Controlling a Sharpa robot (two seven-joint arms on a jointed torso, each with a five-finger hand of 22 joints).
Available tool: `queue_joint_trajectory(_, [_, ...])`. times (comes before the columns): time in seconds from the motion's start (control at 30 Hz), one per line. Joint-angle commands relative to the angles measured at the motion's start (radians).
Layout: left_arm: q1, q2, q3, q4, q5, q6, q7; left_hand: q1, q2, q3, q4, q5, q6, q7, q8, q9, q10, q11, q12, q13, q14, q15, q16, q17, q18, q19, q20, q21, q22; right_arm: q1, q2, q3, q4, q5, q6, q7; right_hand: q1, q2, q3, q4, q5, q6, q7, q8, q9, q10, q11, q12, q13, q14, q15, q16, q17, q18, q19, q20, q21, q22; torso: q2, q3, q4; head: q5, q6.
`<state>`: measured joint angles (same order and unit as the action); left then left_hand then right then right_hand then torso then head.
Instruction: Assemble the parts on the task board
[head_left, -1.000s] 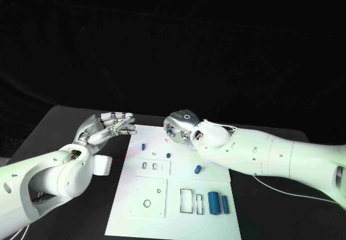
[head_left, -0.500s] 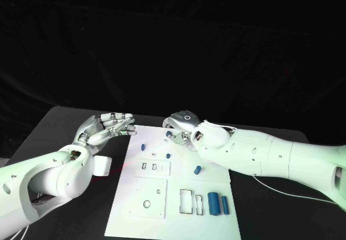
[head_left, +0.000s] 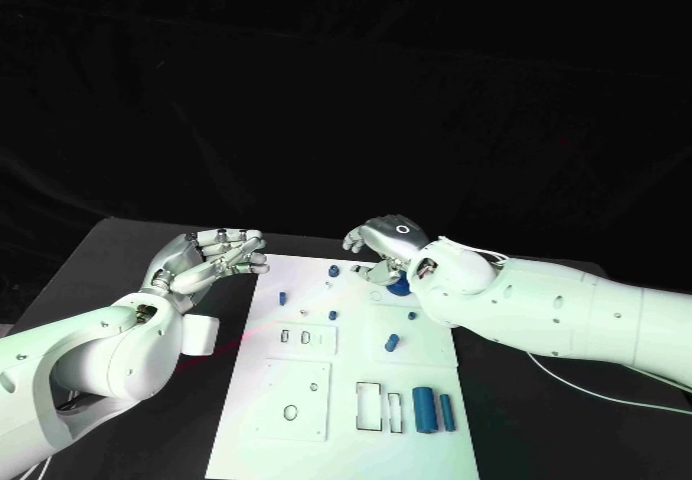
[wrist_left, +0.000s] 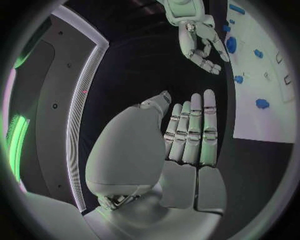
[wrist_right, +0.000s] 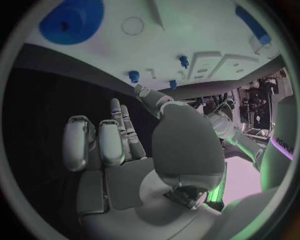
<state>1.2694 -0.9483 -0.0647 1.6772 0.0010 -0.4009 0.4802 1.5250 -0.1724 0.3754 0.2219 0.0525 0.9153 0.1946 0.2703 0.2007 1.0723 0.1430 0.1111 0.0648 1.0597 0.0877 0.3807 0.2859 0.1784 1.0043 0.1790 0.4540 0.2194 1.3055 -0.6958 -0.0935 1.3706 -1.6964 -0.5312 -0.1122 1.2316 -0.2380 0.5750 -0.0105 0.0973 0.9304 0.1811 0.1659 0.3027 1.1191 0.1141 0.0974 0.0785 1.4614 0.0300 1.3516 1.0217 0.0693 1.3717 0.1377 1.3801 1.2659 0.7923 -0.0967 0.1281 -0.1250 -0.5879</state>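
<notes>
Two blue cylinders (head_left: 431, 409) are lying at the task board's (head_left: 433, 360) near end, well apart from both hands. Farther back, nothing is being held by the left hand (head_left: 216, 258), fingers loosely curled beside the board. Nothing is being gripped by the right hand (head_left: 387, 250), fingers partly curled, with a round blue part (head_left: 397, 287) under the wrist.

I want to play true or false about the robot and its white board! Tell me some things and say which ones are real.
1. The task board is white. True.
2. The left hand holds a blue part. False: its fingers hold nothing.
3. Two long blue parts lie side by side near the board's front right. True.
4. The right hand rests off the board on the black table. False: it is over the board's far end.
</notes>
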Motion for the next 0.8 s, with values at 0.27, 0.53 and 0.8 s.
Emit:
queue_joint_trajectory(0.27, [0.002,0.004,0.001,-0.009,0.001,0.024,0.000,-0.002,-0.008,0.008,0.000,-0.001,-0.002,0.007,-0.002,-0.002,0.000,0.005,-0.006,-0.001,0.007,0.003,-0.006,0.001,0.001,-0.002,-0.001,0.005,0.002,0.028,-0.177,0.016,0.116,0.256,0.094,-0.033,-0.022,-0.028,-0.083,0.033,0.076,-0.003,-0.018,-0.001,0.007,0.180,-0.035,0.085,0.056,0.027,-0.027,0.045,0.074,-0.016,0.056,-0.024,0.052,0.081,-0.012,0.0197,-0.0371,-0.005,0.007])
queue_joint_trajectory(0.53, [0.001,0.008,0.001,-0.020,0.003,0.039,-0.004,-0.003,-0.008,0.009,-0.001,-0.001,0.000,0.005,-0.002,-0.001,0.003,0.005,-0.008,0.000,0.005,0.004,-0.010,0.002,0.000,-0.004,0.000,0.005,0.001,0.027,-0.204,0.012,0.119,0.263,0.156,-0.075,0.001,-0.019,-0.267,0.073,0.107,-0.026,-0.047,0.038,0.032,0.264,-0.067,0.309,0.253,0.043,-0.055,0.082,0.154,-0.024,0.078,-0.052,0.073,0.118,-0.012,0.0339,-0.0469,0.007,0.004])
queue_joint_trajectory(0.8, [0.001,0.012,0.000,-0.024,0.004,0.042,-0.007,-0.005,-0.008,0.010,-0.002,-0.001,0.001,0.005,-0.002,-0.002,0.005,0.005,-0.011,0.000,0.003,0.004,-0.013,0.002,0.000,-0.007,0.001,0.004,0.001,0.011,-0.166,0.002,0.074,0.291,0.178,-0.074,0.158,0.037,-0.485,0.278,0.120,-0.118,-0.028,0.133,0.076,0.204,-0.047,1.089,1.071,0.065,-0.036,0.144,0.300,-0.033,0.103,-0.037,0.095,0.165,-0.010,0.0388,-0.0400,0.009,-0.003])
